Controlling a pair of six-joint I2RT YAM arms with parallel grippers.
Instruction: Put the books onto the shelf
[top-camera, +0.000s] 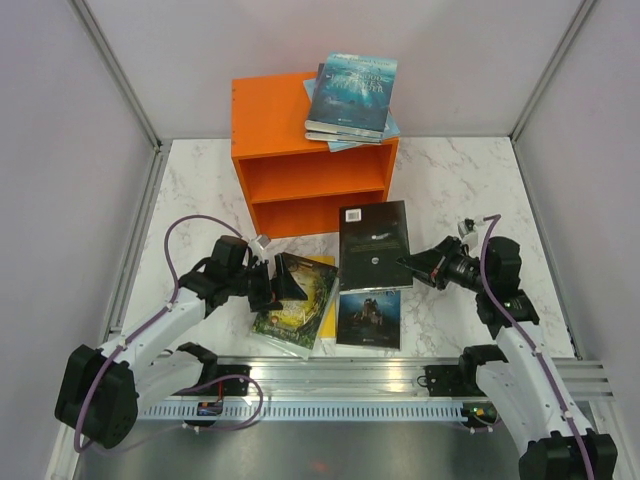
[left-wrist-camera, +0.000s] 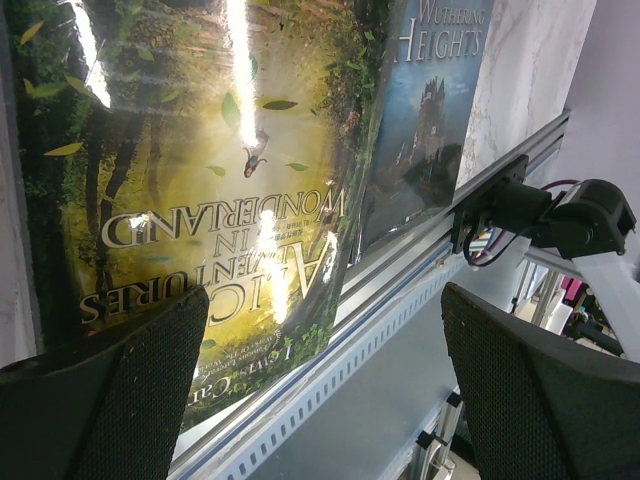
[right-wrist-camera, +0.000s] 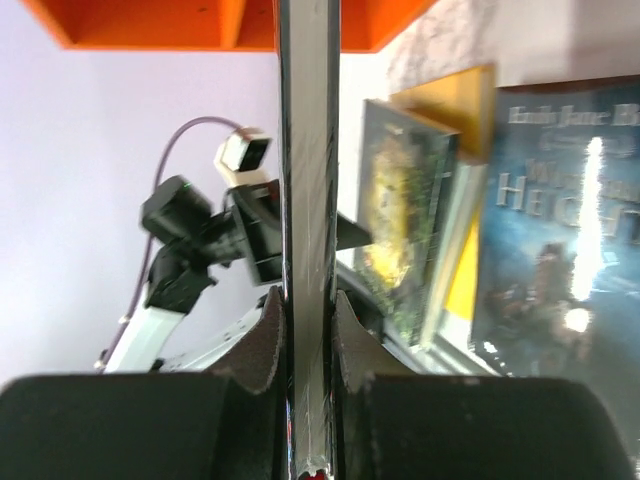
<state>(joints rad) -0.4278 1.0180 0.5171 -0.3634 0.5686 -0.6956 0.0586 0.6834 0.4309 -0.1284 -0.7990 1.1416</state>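
R jaws (right-wrist-camera: 308, 310): clamped on the long right edge of the black book (top-camera: 372, 240), seen edge-on between the pads. Thin pinch, suits a thin paperback.
Black book: in front of the shelf (top-camera: 268, 115), top edge near the lower compartment. Lifted off the surface.
Why that grip: prob. an edge hold, so the book can be swung up and slid into a compartment spine- or edge-first.
L jaws (top-camera: 278, 283): spread wide, nothing held, hanging low over the green-gold book (left-wrist-camera: 200, 150). Looks like waiting or lining up for the next pick.
Green-gold book: lies on a yellow book (right-wrist-camera: 448, 100), offset, so an overhanging edge is there to grab.
Blue book (top-camera: 368, 318): flat on the surface (top-camera: 460, 180), just below the black one, near the R arm base.
Stack on shelf top (top-camera: 348, 95): several books piled flat at the right end, corners over the edge. Both compartments bare as far as seen.
Progress: approx. half. Three books left on the surface, one in hand.
Risk: narrow pinch, so the book may sag or twist while raised. Shelf front close, little room to tilt.
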